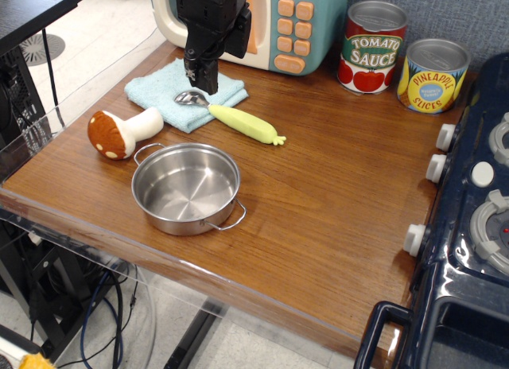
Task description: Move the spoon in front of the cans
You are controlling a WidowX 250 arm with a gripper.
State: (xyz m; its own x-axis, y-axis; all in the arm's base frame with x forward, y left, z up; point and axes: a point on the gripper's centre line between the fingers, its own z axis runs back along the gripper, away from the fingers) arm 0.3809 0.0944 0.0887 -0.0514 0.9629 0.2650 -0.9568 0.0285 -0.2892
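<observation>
The spoon (238,118) lies on the wooden table (334,218), its silver bowl (189,98) resting on a light blue cloth (176,92) and its yellow-green handle pointing right and toward the front. The black gripper (201,81) hangs just above the spoon's bowl; its fingers look close together and hold nothing that I can see. The two cans stand at the back right: the Tomato Sauce can (372,48) and the Pineapple Slices can (432,76).
A steel pot (186,187) sits near the front left. A toy mushroom (121,131) lies left of the cloth. A toy microwave (294,23) stands at the back. A dark blue toy stove (469,226) borders the right side.
</observation>
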